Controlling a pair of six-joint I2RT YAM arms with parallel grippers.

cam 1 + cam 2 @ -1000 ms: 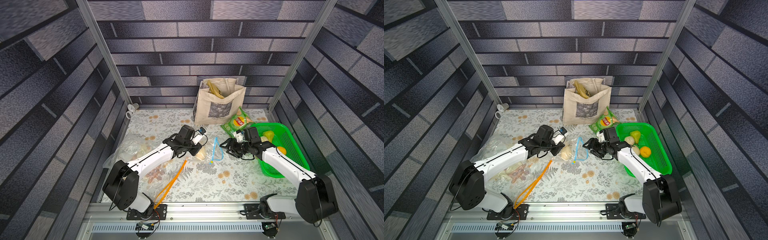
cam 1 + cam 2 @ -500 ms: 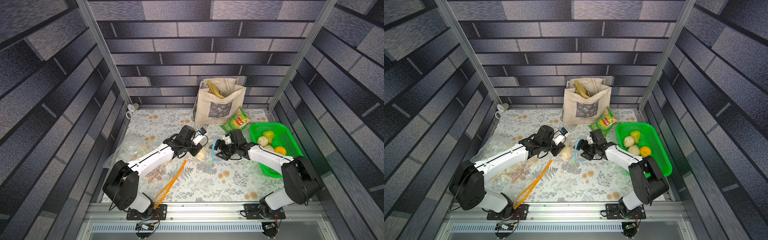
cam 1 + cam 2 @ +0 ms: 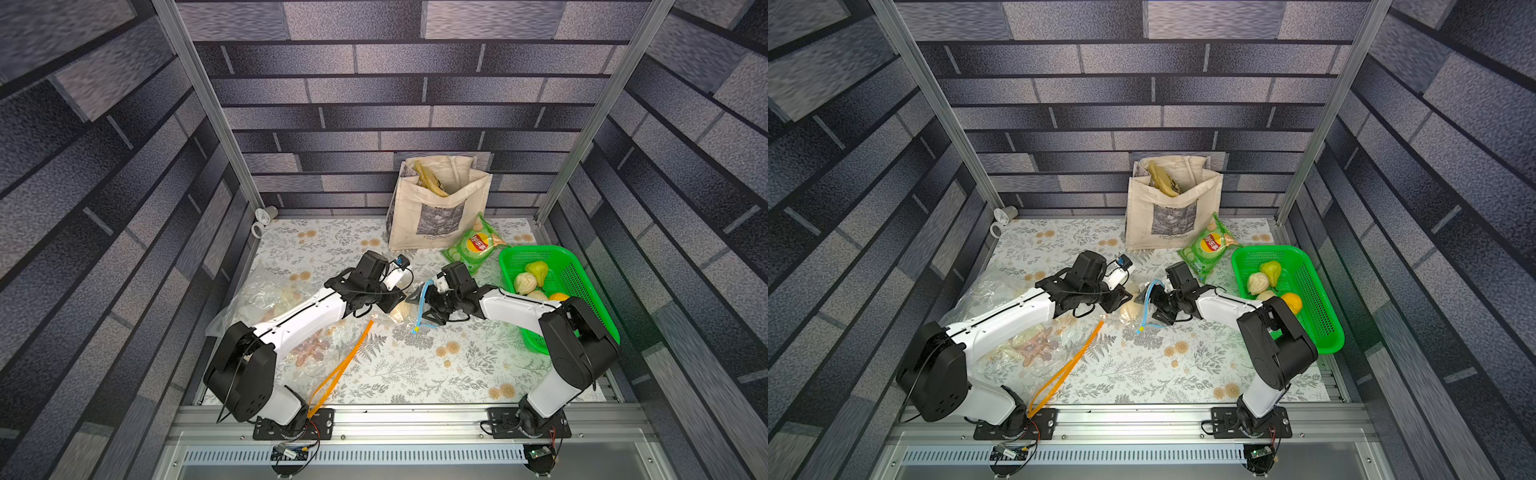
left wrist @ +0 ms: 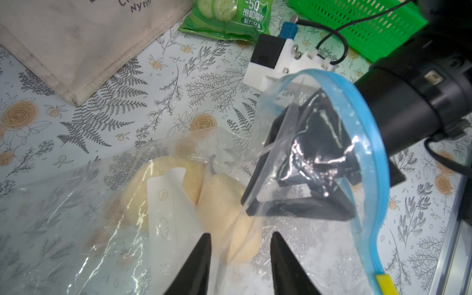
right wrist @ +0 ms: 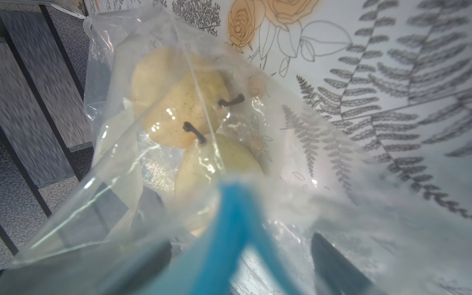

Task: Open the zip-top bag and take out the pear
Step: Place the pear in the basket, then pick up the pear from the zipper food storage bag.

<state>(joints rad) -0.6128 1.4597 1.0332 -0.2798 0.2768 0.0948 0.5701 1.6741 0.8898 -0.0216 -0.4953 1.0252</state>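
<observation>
Mid-surface (image 3: 415,374), the right end effector (image 3: 417,311) sits spread inside the bag's (image 4: 76,204) blue-zipped mouth. The left end effector (image 4: 240,235) is spread above two pears (image 4: 224,199).

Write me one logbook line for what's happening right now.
stage: opening zip-top bag | left end effector: open, over bagged pears | right end effector: open, at bag mouth | pears: two, inside bag

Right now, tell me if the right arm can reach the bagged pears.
Probably yes: the right arm has its jaws open inside the unzipped bag, pears straight ahead; only loose film might snag.
</observation>
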